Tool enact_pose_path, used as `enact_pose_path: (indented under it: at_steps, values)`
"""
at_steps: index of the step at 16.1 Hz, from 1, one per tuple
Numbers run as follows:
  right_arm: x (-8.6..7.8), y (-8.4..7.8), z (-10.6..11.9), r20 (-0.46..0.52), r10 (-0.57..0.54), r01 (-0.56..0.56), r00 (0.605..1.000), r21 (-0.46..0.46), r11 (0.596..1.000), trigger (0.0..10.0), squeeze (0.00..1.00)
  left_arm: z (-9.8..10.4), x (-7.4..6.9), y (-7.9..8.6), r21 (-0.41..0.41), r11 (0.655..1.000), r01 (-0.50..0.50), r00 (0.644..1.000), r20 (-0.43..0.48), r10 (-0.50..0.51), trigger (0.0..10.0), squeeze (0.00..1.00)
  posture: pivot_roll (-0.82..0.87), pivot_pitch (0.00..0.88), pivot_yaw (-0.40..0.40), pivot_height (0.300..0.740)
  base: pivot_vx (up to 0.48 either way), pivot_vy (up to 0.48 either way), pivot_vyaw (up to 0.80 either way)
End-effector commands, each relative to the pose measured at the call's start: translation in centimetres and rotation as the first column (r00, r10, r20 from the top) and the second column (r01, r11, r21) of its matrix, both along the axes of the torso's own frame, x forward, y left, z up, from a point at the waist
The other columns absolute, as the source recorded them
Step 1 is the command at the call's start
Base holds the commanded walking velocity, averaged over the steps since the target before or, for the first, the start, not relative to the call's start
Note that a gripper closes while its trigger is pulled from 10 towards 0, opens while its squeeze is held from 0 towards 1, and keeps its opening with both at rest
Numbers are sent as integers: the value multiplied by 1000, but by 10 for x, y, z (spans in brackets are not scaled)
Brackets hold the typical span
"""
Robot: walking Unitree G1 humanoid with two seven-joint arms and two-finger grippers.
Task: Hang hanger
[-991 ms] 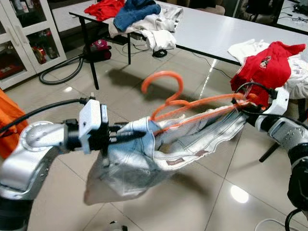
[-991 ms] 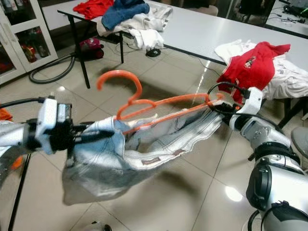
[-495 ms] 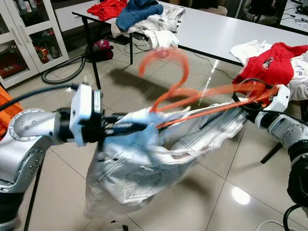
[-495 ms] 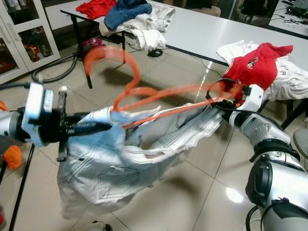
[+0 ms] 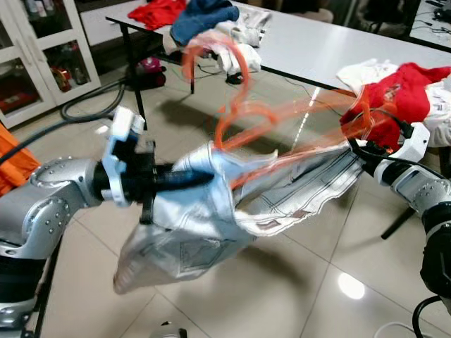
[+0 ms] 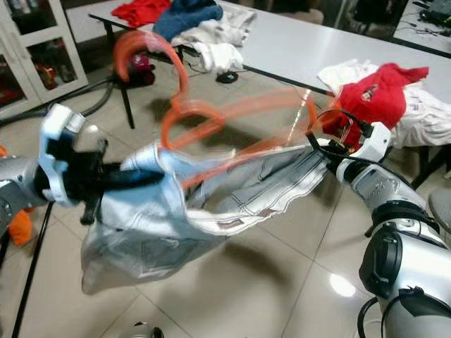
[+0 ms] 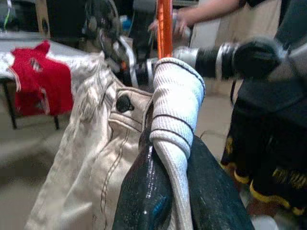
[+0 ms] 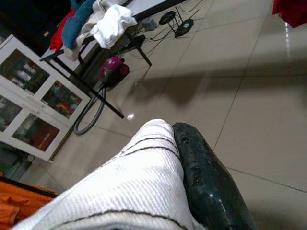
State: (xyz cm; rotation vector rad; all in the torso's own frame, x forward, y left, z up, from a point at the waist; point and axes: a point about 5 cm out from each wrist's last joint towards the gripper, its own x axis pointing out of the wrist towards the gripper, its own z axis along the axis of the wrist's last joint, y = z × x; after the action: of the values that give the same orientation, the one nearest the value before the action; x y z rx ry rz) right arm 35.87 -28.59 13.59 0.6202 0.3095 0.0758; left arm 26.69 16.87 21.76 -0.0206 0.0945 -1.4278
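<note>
Both grippers are clenched on pale washed-denim jeans (image 5: 211, 204) stretched over the floor, left gripper (image 5: 201, 177) at 9 o'clock, right gripper (image 5: 361, 149) at 3, blurry orange plastic hanger (image 5: 243, 116) threaded through; the left wrist view alone shows the waistband button (image 7: 124, 102).

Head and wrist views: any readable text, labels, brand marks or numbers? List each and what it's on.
None readable.
Red garment on the table: a small pale chest mark, too small to read.
Bottles in the cabinet: labels too small and blurred.
Jeans and orange hanger: motion-blurred, no lettering visible.
</note>
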Motion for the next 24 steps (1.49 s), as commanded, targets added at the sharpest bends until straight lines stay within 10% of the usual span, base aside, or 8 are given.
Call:
enact_pose_path:
  at_steps: [1,5,9,10,16,20,24]
  values:
    - [-2,-25,17,49,-99,101,994,-45,994,0,0,5,2,4,-18,999,-31,998,46,32,10000,0,-98,0,-66,740,0,0,0]
    - [-3,-25,16,48,-90,93,995,-62,994,0,0,10,-18,14,-99,992,77,995,75,-70,10000,0,-96,0,-68,740,0,0,0]
    - [-1,-32,25,85,-154,159,984,-56,986,0,0,-6,-33,19,179,968,174,983,22,-181,10000,0,-84,0,-72,740,0,0,0]
    - [2,-29,31,109,-150,155,983,-39,987,0,0,-22,-21,17,300,952,63,990,105,-98,10000,0,-81,0,-73,740,0,0,0]
    - [8,-17,34,135,-83,86,987,-10,996,0,0,-40,8,14,307,922,-237,948,281,150,10000,0,-92,0,-66,740,0,0,0]
    - [9,-25,46,150,-169,169,974,16,986,0,0,-41,-7,2,222,955,-197,935,335,115,10000,0,-95,0,-62,740,0,0,0]
    - [20,-16,64,175,-205,195,963,73,978,0,0,-57,-9,-9,321,919,-231,906,416,82,10000,0,-90,0,-67,740,0,0,0]
